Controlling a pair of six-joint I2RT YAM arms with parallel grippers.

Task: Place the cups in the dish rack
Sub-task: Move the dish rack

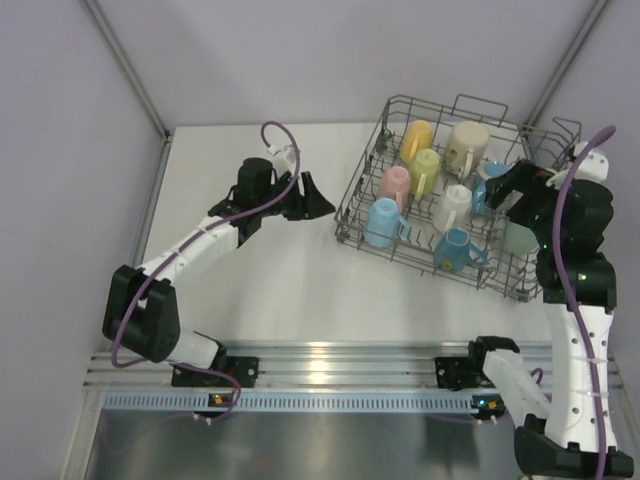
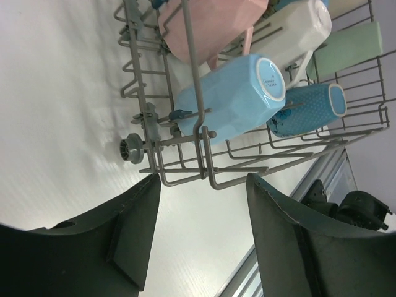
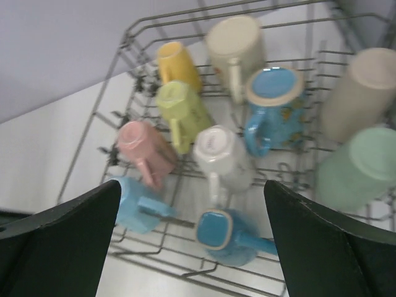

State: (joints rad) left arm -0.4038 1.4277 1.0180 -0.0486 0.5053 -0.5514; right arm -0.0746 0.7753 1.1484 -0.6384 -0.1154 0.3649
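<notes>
The grey wire dish rack stands at the right centre and holds several cups lying on its tines. Among them are yellow, cream, lime, pink, white, light blue, blue and mint green. My left gripper is open and empty, well above the table just left of the rack; its view shows the rack's corner and the light blue cup. My right gripper is open and empty above the rack's right side, looking down on the cups.
A beige tumbler and the mint cup lie at the rack's right end. Grey walls close the left, back and right. A metal rail runs along the near edge with both arm bases.
</notes>
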